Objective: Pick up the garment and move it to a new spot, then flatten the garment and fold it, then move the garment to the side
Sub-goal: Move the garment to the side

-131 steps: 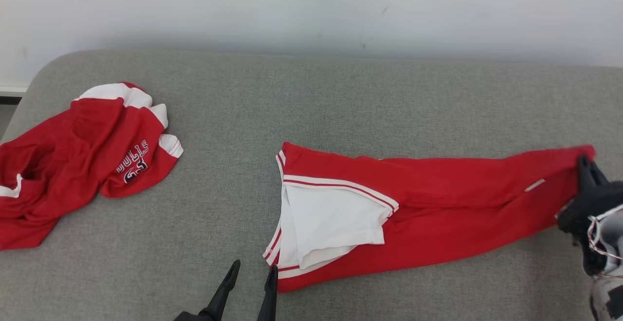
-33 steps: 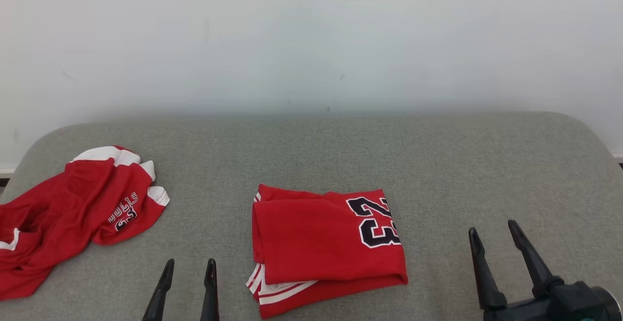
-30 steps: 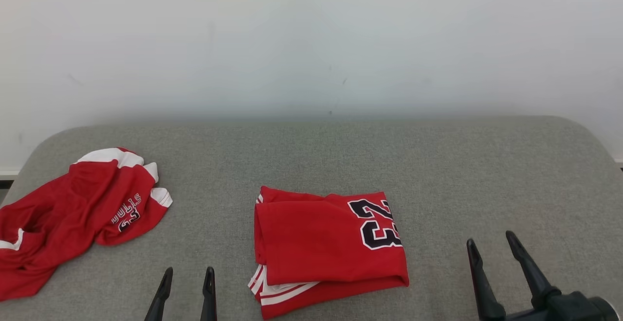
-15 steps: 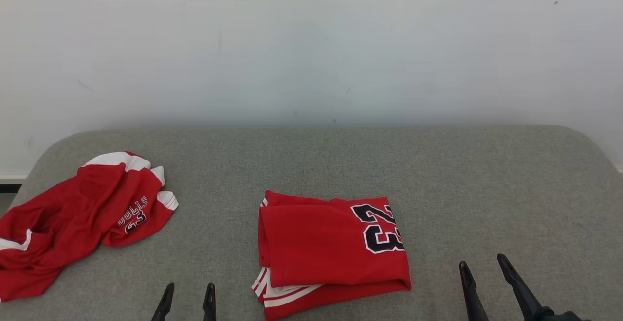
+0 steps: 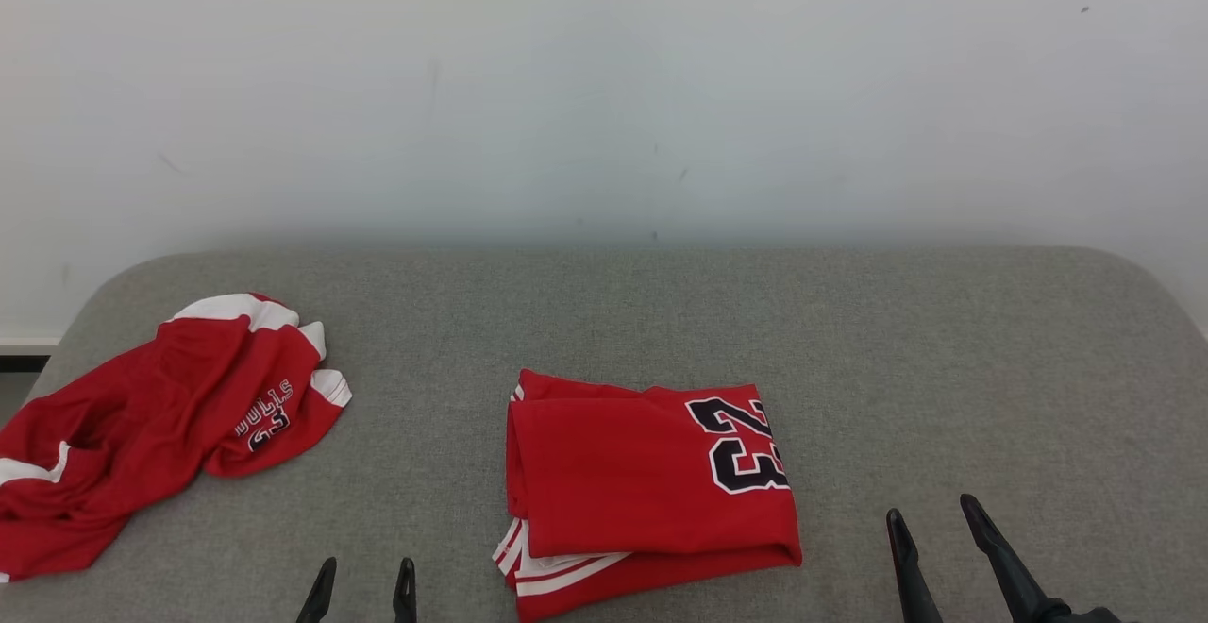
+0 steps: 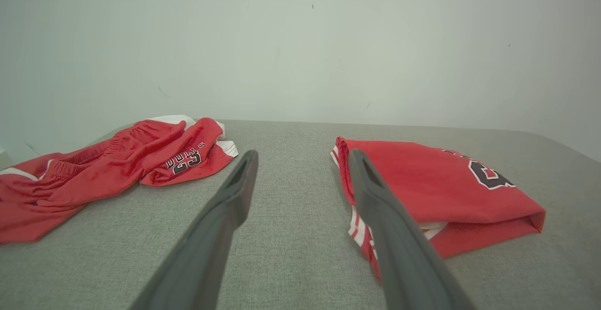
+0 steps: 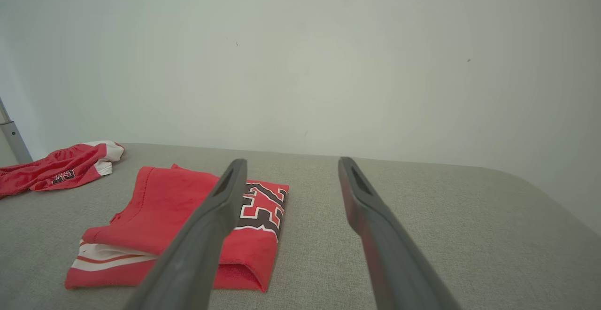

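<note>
Cloth lies in two places on the grey padded surface (image 5: 944,368) below a pale wall. At far left is a crumpled red garment (image 5: 160,425) with white trim, well apart from either arm. Next, low in the head view, is the left gripper (image 5: 366,564), its fingers spread and empty, just short of the folded jersey (image 5: 642,491). The jersey sits mid-surface as a neat red rectangle, with a black "23" face up near its right edge and white-striped hems peeking out at its near-left corner. Further right the right gripper (image 5: 930,507) hovers, likewise spread wide and holding nothing. The jersey looks light, soft and limp, and its stacked layers would likely slide apart or unfold if lifted by one corner. The safer hold appears to be a pinch through every layer at the closed fold along its right edge, or one gripper at each end.
</note>
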`<state>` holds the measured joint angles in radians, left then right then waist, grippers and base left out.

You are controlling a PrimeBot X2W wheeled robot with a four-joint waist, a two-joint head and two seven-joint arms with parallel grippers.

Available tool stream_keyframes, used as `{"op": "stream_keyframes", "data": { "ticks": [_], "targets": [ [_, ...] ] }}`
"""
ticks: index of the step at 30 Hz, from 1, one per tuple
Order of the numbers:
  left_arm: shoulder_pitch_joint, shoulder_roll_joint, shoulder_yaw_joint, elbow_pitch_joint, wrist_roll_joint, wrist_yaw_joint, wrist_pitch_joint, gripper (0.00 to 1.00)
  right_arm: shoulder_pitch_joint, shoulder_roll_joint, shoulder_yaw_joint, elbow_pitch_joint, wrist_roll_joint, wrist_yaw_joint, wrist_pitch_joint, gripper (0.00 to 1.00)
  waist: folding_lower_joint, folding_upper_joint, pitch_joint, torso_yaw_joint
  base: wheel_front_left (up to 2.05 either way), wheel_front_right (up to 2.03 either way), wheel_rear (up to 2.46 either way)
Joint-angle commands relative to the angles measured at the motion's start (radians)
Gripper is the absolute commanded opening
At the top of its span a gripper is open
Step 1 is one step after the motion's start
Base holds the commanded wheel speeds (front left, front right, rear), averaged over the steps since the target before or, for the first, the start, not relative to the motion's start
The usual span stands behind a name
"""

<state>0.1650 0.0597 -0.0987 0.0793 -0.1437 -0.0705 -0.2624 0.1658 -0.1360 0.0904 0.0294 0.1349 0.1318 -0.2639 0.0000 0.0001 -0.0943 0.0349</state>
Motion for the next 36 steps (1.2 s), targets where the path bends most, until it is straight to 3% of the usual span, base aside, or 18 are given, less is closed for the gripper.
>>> {"op": "stream_keyframes", "data": {
  "ticks": [1,26,33,36],
  "targets": [
    [0.013,-0.005,0.001,0.005,0.017,0.000,-0.002,1.00,0.012,-0.002,0.004,-0.002,0.004,-0.002,-0.001,1.00,0.0000,-0.0001,-0.001,0.001,0.00,0.00,0.00],
    [0.013,-0.010,-0.010,0.041,0.033,-0.015,-0.002,1.00,0.005,-0.031,0.012,0.020,0.012,-0.002,-0.001,1.00,0.0000,-0.0001,0.001,0.031,0.00,0.00,0.00],
    [0.003,-0.010,-0.015,0.038,0.044,-0.016,-0.002,1.00,-0.054,-0.039,0.063,0.114,0.177,-0.002,-0.001,1.00,0.0000,-0.0001,0.017,0.044,0.00,0.00,0.00],
    [-0.012,-0.010,-0.027,0.038,0.048,-0.019,-0.002,1.00,-0.137,-0.080,0.111,0.214,0.313,-0.003,-0.001,1.00,0.0000,-0.0001,0.038,0.054,0.00,0.00,0.00]
  ]
}}
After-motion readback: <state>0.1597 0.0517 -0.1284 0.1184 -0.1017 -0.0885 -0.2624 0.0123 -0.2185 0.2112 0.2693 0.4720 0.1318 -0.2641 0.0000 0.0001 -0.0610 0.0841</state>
